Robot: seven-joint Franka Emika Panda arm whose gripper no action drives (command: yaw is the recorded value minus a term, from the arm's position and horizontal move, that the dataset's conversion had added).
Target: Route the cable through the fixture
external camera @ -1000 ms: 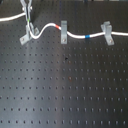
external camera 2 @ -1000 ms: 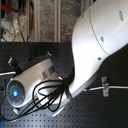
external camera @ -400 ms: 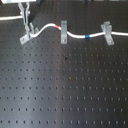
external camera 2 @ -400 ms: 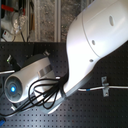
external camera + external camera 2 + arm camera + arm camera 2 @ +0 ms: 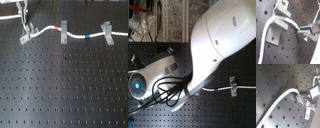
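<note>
Up at the far left of the black holey table (image 5: 65,95) in the first exterior view, the gripper (image 5: 24,25) hangs right over the fixture (image 5: 28,34), the little grey clip that sits slanted on its flat plate. The cable (image 5: 75,36) is a long white cord. It runs from the fixture toward the first exterior view's right, goes through the thin upright clip (image 5: 63,31), then the wider clip (image 5: 107,32), and off the edge. It has a red band (image 5: 58,29) just beside the thin clip and a blue band (image 5: 88,36) between the two clips.

In the first wrist view, the fingers (image 5: 307,28) are squeezed on the cable (image 5: 293,24), and the cord bends freely over the table. In the second wrist view, the fingers (image 5: 304,96) pinch the white cord (image 5: 278,104) at its green band too.

In the second exterior view, the big white arm (image 5: 223,45) fills most of the picture, and only a bit of cable (image 5: 223,89) and one clip (image 5: 233,85) peek out.
</note>
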